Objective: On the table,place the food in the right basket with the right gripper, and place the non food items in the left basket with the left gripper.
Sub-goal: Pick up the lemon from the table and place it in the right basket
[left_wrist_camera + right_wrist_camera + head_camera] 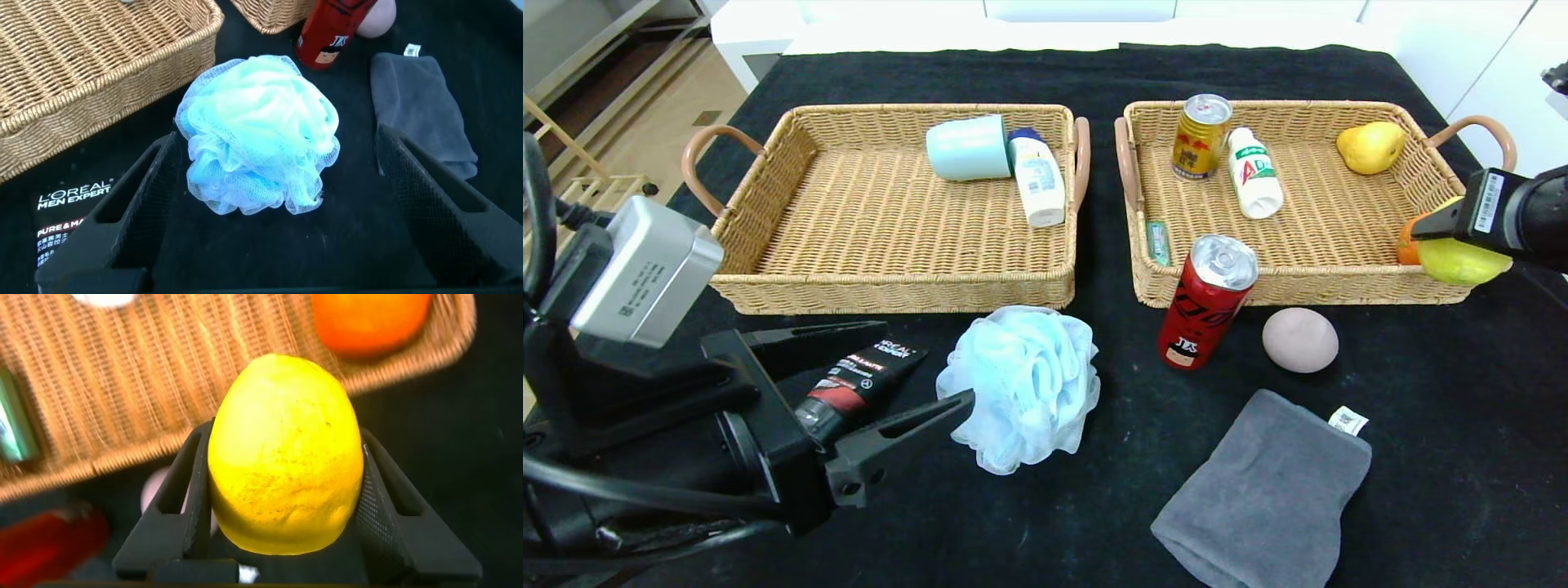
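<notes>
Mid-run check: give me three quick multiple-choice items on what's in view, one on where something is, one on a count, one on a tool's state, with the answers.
1. Where is the blue bath pouf?
A. in the left basket
B. on the table, in front of the left basket
C. in the right basket

2. How many drink cans are in view?
A. one
B. two
C. four

3. What is the right tool doing?
A. holding a lemon
B. hanging open with nothing in it
C. holding the grey cloth

Answers:
1 B: it lies on the black cloth ahead of the open left tool, outside the left basket.
2 B: a gold can in the right basket, a red can on the table.
3 A: the lemon sits between its fingers, at the basket's front right corner.
</notes>
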